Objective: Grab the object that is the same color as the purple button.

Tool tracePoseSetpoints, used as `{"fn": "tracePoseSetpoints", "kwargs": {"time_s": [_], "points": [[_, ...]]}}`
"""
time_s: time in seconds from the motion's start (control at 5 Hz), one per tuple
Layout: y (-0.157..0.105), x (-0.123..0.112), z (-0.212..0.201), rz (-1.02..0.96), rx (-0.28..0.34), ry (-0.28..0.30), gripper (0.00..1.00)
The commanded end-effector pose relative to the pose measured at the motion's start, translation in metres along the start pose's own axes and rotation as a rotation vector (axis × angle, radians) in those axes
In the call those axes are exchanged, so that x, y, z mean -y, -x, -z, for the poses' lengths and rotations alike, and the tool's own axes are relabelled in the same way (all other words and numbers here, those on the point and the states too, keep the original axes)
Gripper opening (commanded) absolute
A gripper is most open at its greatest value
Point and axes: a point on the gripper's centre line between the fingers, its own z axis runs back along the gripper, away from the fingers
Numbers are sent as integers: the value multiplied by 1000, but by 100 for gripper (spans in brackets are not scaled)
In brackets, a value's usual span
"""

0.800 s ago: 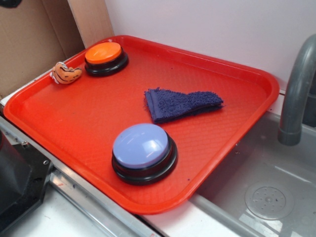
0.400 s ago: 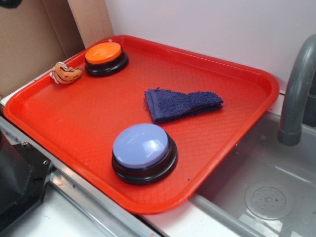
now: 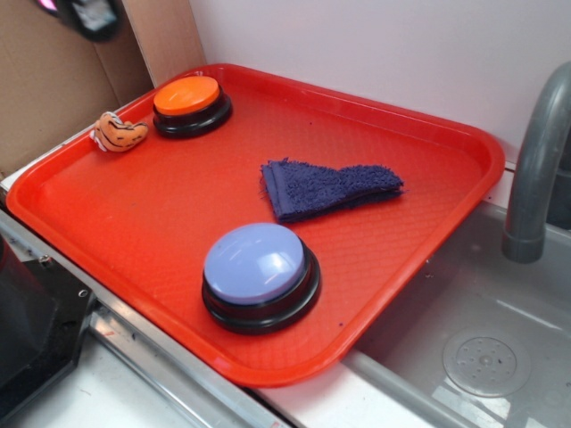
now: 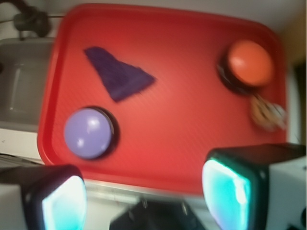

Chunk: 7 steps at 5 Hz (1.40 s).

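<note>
The object, a folded dark purple-blue terry cloth [image 3: 326, 188] [image 4: 117, 74], lies wedge-shaped near the middle of the red tray [image 3: 116, 214] [image 4: 182, 120]. The purple button [image 3: 257, 272] [image 4: 88, 132], a lavender dome on a black base, stands on the tray's near side. My gripper [image 4: 144, 194] hangs high above the tray's near edge, open, with nothing between its teal pads [image 4: 225, 191]. Only a dark blurred part of the gripper [image 3: 85, 13] shows at the top left of the exterior view.
An orange dome button [image 3: 189, 102] [image 4: 249, 62] stands in the tray's far left corner, with a small orange striped plush toy [image 3: 118, 132] [image 4: 267, 112] beside it. A grey faucet [image 3: 535, 169] and steel sink [image 3: 464, 348] lie right of the tray. Cardboard [image 3: 53, 71] stands behind.
The gripper has come further into the exterior view at the top left. The cloth, the buttons and the toy have not moved.
</note>
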Motion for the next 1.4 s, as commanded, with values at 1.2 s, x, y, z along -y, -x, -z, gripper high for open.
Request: {"fn": "tracePoseSetpoints", "kwargs": {"time_s": [1.2], "points": [[-108,53,188,383,157,70,69]]}}
